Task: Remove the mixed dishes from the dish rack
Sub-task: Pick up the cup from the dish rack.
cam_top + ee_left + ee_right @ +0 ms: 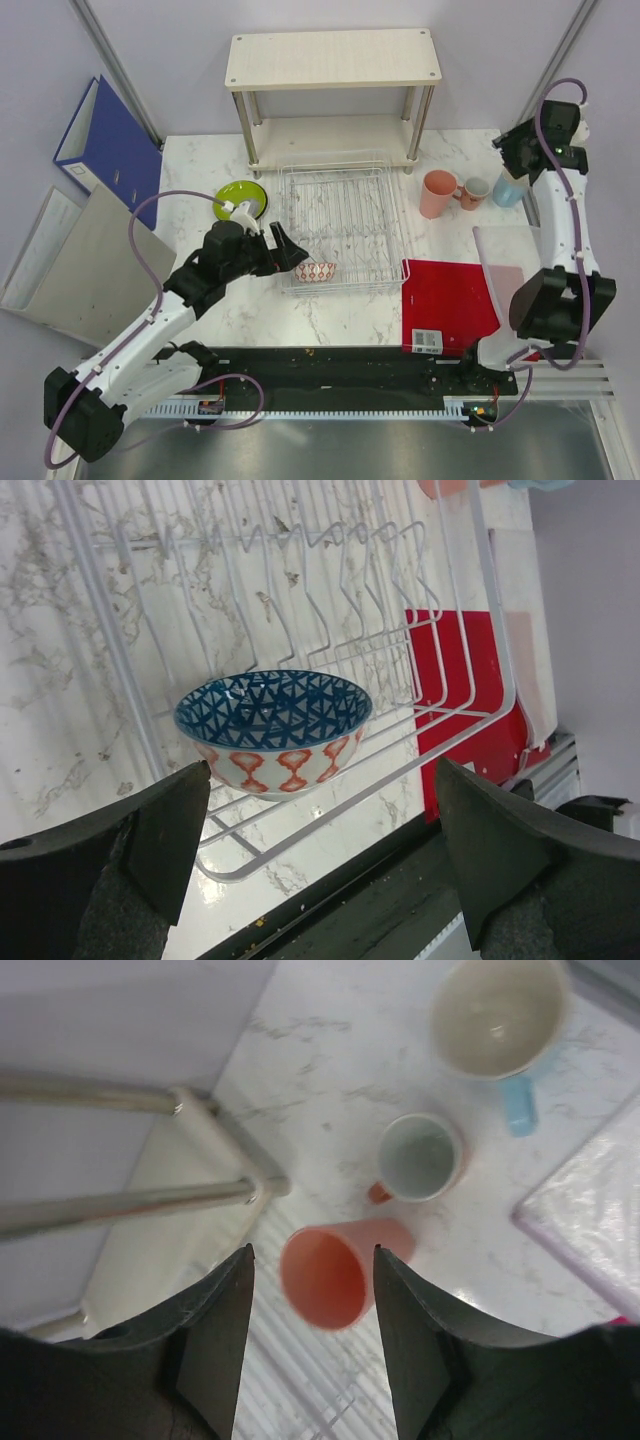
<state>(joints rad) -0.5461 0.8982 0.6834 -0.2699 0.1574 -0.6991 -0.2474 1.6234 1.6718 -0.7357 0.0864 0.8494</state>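
Observation:
The dish rack (pixel 345 185) is a silver wire basket in the middle of the table. A small bowl (pixel 316 271) with a blue-patterned inside and red-white outside sits in its near left corner. My left gripper (pixel 287 250) hovers open just left of this bowl (pixel 272 725), which lies ahead of its fingertips (pixel 170 815). On the marble right of the rack stand the tall pink cup (pixel 437 193), the terracotta mug (pixel 474 192) and the light blue cup (pixel 508 190). My right gripper (pixel 512 152) hangs open high above them. The pink cup (pixel 335 1272) shows far below between its fingers. A lime-green plate (pixel 243 200) lies left of the rack.
A beige two-tier wooden shelf (pixel 330 60) stands behind the rack; its metal leg (pixel 230 1190) is near the cups. A red board (pixel 450 300) lies right of the rack's near corner. A blue binder (pixel 110 145) and grey folders (pixel 80 260) lie at the far left.

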